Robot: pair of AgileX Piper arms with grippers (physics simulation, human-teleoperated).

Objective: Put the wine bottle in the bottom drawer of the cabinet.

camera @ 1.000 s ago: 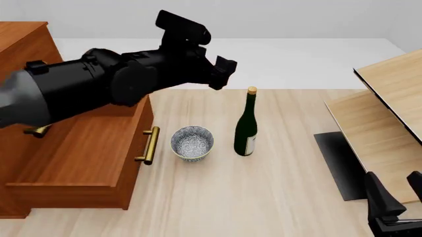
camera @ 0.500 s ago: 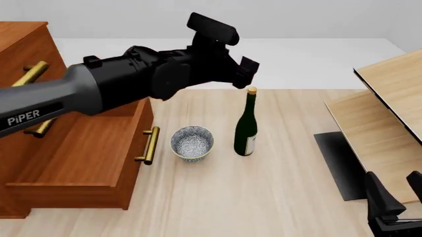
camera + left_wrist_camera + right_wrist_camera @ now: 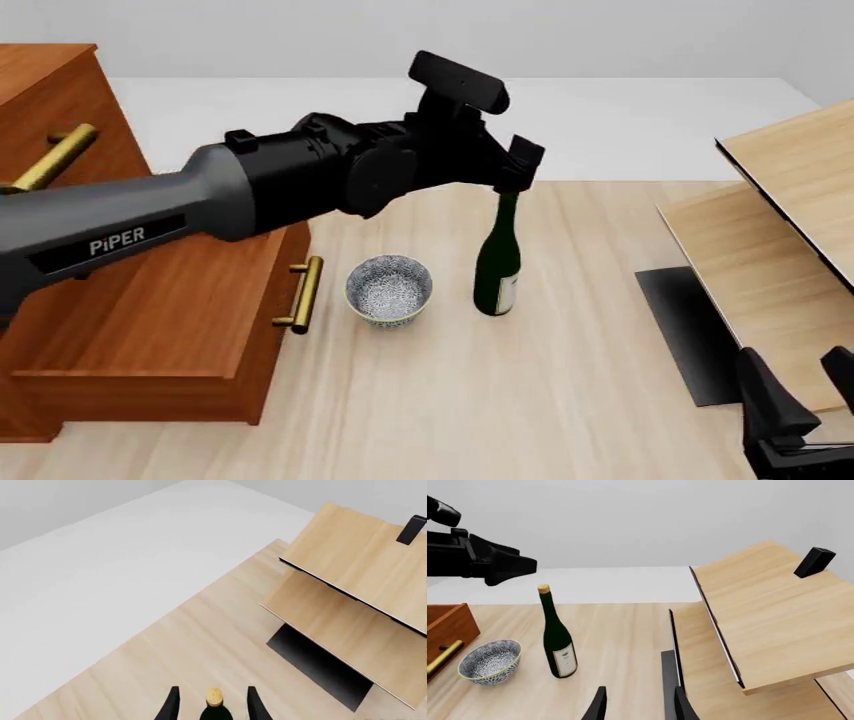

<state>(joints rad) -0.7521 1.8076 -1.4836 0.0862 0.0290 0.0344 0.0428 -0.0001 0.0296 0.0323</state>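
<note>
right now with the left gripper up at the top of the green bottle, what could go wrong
1. The tall slim dark green glass wine bottle stands upright, and the left gripper is still short of its gold foil top; a nudge that high could tip it.
2. The speckled grey bowl sits close beside the bottle, between it and the reddish-brown wooden bottom drawer; a low carry might clip it.
3. A grip on the narrow neck may let the bottle swing.

The left arm (image 3: pixel 160 225) has the word "PiPER" on it in white letters. The bottle (image 3: pixel 498 262) has a white label, but its marks are too small to read.
</note>
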